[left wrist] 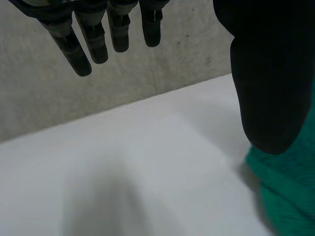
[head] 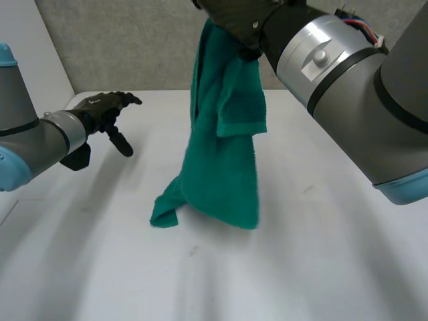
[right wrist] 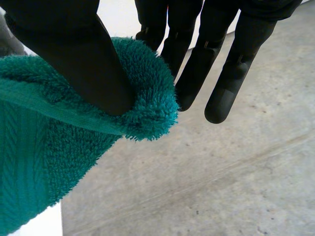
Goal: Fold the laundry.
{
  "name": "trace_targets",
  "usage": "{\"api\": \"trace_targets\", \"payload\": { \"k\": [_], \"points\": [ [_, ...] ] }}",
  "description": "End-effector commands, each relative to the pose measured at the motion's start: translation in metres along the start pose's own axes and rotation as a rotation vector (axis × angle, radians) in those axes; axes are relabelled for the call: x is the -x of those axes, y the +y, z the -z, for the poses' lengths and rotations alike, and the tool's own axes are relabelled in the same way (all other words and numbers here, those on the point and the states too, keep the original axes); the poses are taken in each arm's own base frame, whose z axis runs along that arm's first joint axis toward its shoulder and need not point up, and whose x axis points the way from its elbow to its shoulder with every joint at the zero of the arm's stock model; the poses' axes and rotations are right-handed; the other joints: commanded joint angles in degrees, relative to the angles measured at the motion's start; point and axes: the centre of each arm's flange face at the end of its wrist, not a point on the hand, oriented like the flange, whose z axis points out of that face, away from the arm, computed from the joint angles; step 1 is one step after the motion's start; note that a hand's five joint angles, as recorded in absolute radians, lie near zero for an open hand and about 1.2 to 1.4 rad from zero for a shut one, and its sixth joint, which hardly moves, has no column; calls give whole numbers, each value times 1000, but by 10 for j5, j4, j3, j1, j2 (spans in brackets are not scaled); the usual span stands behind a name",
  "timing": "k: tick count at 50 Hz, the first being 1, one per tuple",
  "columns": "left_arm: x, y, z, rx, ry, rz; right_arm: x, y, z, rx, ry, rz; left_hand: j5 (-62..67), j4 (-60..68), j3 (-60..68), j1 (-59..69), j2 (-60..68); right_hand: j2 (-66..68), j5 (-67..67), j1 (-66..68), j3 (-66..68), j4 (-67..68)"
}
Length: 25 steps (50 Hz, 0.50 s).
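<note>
So: towel (head: 224, 167) hangs from the right hand (head: 234, 20), held high over the table (head: 321, 267). Right wrist view has the thumb pressing a corner of the terry vs. the fingers (right wrist: 197, 73), which are straight. That's a pinch grip, not a full wrap. Prob. reason for the hold: lifting by one corner lets the cloth drop long & untangle, so its edges can be found. It's not clear of the table. The lower end touches the top, and a bit is bunched/curled there on the left-arm side. The upper part is doubled over itself, w/ a hemmed flap hanging partway down.

Left hand (head: 103, 110) moves low over the table, well apart from the towel, fingers straight/relaxed, holding nothing. Judging by the pose, it's moving in to take a 2nd corner or the hanging edge. Its wrist view has the towel just past the thumb.

Fold itself not begun, I'd say. The cloth needs spreading flat first.

Count: 1 towel, 2 hands (1 gripping, 1 empty), 1 table.
</note>
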Motion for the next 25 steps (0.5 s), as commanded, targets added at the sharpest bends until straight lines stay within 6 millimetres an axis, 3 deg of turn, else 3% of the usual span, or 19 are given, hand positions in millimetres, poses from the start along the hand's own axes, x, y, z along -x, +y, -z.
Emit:
{"api": "trace_targets", "payload": {
  "k": [1,5,12,25],
  "points": [
    [-12,7,17,79,34,81,8,12,3,23,-45,22,-29,-13,-19,-13,-15,125,144,171,119,116],
    [-23,21,21,132,62,92,10,14,4,35,-44,17,-29,-13,-19,-13,-15,125,144,171,119,116],
    [-58,40,23,176,132,104,9,5,8,35,-33,-24,-29,-13,-19,-13,-15,125,144,171,119,116],
    [-106,55,1,147,124,115,5,-21,25,18,-45,-150,-29,-13,-19,-13,-15,125,144,171,119,116]
  ]
}}
